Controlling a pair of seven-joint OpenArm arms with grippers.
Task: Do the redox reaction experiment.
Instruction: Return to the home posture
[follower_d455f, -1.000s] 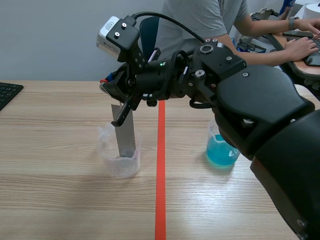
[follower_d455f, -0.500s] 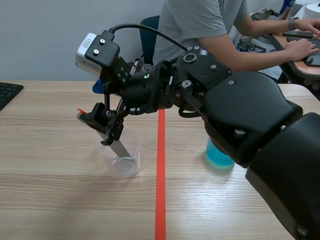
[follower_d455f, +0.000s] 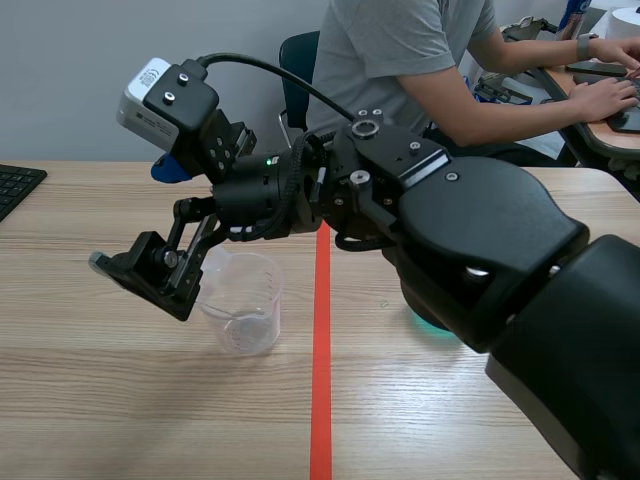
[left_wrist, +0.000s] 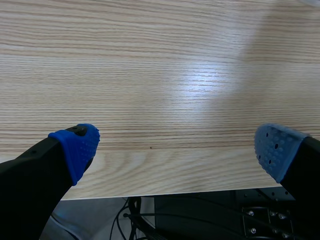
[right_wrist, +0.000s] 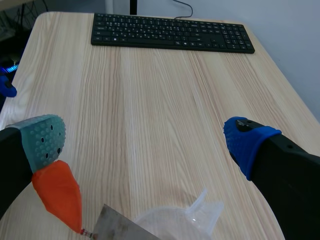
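**Fig. 1.** Right gripper (follower_d455f: 150, 272), jaws apart and empty, hangs just beside the clear plastic beaker (follower_d455f: 243, 300) near the middle of the wooden bench (follower_d455f: 100, 400). In my right wrist view, the flat grey metal strip (right_wrist: 117, 227) shows at that beaker's rim, touching neither pad. Left gripper (left_wrist: 175, 150), jaws apart on nothing, sits over the bench's near edge. Risk, as I judge it: a finger clipping the rim or the strip would tip the light beaker. The right arm also overhangs the beaker of blue liquid (follower_d455f: 422, 322).
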